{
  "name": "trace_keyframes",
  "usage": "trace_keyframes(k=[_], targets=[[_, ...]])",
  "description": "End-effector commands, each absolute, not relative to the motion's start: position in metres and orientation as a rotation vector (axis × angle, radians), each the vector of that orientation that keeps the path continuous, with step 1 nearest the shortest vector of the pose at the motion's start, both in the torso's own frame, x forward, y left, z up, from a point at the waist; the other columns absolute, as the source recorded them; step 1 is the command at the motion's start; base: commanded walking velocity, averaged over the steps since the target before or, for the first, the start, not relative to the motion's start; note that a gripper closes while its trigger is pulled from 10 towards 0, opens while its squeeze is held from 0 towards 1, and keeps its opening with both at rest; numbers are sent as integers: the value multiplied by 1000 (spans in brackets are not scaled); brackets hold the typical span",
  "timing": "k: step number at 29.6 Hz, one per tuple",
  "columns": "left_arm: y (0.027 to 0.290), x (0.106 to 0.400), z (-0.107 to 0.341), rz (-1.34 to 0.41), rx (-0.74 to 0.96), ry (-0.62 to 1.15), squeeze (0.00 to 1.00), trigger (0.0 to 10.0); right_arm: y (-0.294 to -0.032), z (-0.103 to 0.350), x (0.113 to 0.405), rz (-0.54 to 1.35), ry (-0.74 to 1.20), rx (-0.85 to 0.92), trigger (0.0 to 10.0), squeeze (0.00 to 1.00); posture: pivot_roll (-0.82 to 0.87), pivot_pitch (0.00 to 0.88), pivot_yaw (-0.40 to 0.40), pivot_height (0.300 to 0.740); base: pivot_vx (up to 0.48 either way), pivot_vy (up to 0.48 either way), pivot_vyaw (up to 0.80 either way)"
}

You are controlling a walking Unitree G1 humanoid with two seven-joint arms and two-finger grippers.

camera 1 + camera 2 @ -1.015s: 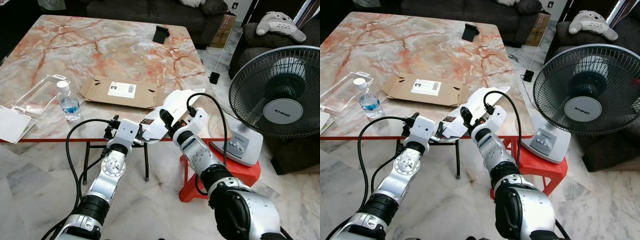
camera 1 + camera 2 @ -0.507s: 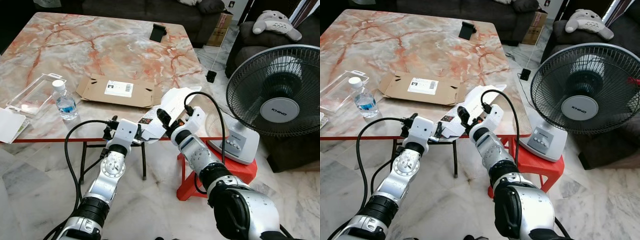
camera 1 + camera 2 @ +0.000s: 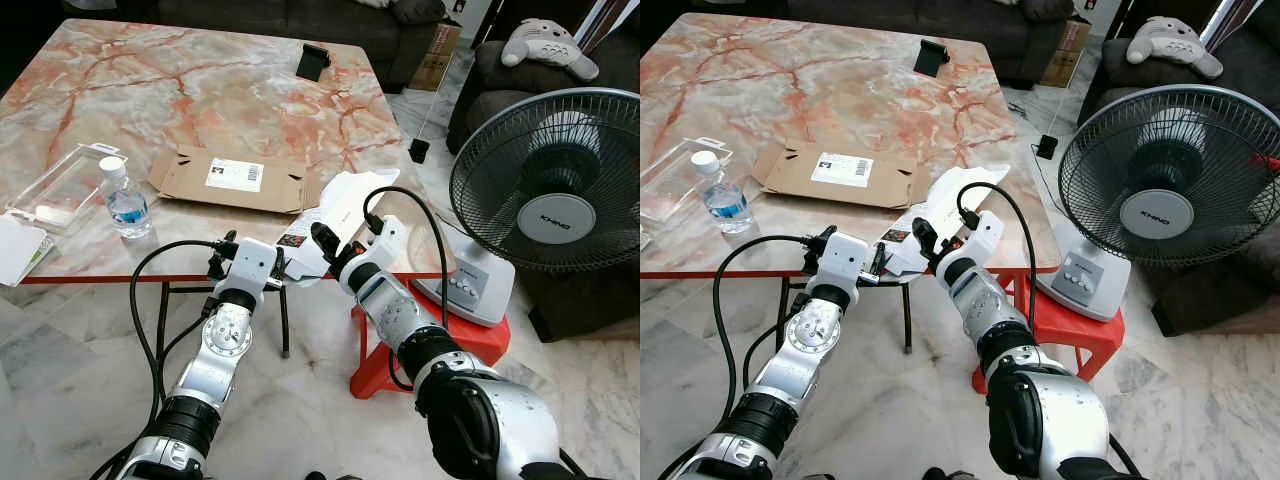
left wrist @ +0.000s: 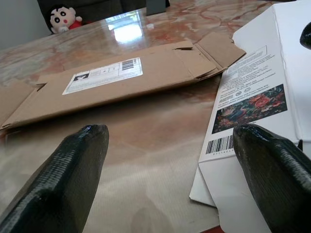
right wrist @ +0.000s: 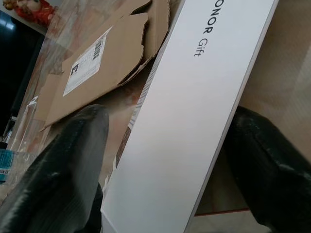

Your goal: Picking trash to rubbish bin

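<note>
A white gift box [image 3: 345, 205] lies at the marble table's [image 3: 200, 90] near edge, one corner over the rim. My right gripper [image 3: 325, 240] is open and straddles the box's near end, one finger [image 5: 73, 160] on each side. My left gripper [image 3: 283, 268] is open at the table edge, at the box's printed corner [image 4: 248, 107], which reaches in between its fingers [image 4: 63, 174]. A flattened cardboard mailer [image 3: 235, 178] lies behind the box. Further left are a small water bottle [image 3: 125, 203], a clear plastic pack [image 3: 60, 190] and white paper [image 3: 15, 250].
A standing fan [image 3: 555, 215] sits on a red stool [image 3: 440, 345] close to my right arm. A black phone stand [image 3: 313, 62] is at the table's far side. Dark sofas and a plush toy [image 3: 548, 45] lie beyond. Marble floor is under the table.
The whole picture has shifted slightly, so the camera moved. Both grippers stay at the white box's near end, and the box has not visibly moved on the table.
</note>
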State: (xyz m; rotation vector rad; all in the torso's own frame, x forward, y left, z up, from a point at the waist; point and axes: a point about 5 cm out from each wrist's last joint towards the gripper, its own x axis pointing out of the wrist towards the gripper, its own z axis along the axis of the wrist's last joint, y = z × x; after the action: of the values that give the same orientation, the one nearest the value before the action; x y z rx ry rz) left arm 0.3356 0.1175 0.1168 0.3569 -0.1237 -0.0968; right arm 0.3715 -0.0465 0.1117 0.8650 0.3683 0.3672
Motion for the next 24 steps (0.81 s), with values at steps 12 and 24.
trace_keyframes(k=[12, 24], targets=[[115, 334, 113, -110, 344, -99, 0, 10000, -6, 106, 355, 449, 423, 932, 0, 0, 81, 144, -210, 740, 0, 0, 0], [116, 337, 115, -112, 339, -101, 0, 10000, -14, 105, 357, 428, 414, 988, 0, 0, 81, 137, -204, 740, 0, 0, 0]])
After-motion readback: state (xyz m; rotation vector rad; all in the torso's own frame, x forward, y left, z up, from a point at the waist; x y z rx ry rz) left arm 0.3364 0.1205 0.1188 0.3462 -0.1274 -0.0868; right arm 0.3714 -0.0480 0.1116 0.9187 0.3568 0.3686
